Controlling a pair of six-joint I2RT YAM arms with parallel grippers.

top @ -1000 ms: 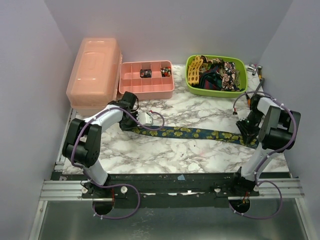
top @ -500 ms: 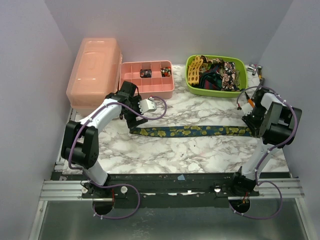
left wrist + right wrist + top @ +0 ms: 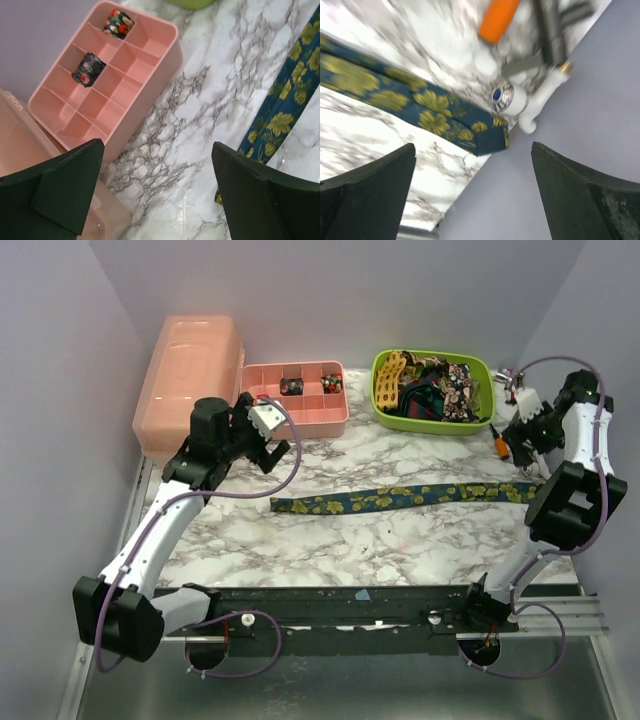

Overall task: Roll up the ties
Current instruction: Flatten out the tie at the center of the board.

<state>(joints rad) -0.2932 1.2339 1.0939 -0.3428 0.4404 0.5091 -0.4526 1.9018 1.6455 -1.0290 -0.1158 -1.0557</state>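
Observation:
One tie [image 3: 400, 499], dark navy with yellow-green flowers, lies flat and stretched out across the marble table, and nothing holds it. My left gripper [image 3: 268, 452] hangs open above the table beside the pink divided tray [image 3: 270, 420], left of the tie's left end [image 3: 287, 100]. Its fingers [image 3: 55, 192] have only marble between them. My right gripper [image 3: 520, 448] stands open over the table's right edge, past the tie's folded right end [image 3: 490, 140]. More ties [image 3: 435, 385] are heaped in the green basket [image 3: 381, 400]. Two rolled ties [image 3: 89, 69] sit in tray compartments.
A pink lidded box [image 3: 190, 380] stands at the back left, against the tray. Small tools lie by the right wall, among them one with an orange handle [image 3: 499, 17] and a white part [image 3: 520, 100]. Lilac walls close in the left, back and right sides.
Both grippers have opened and let go of the tie's ends, then lifted away: the left back toward the pink tray, the right back toward the right wall. The tie now lies straight.

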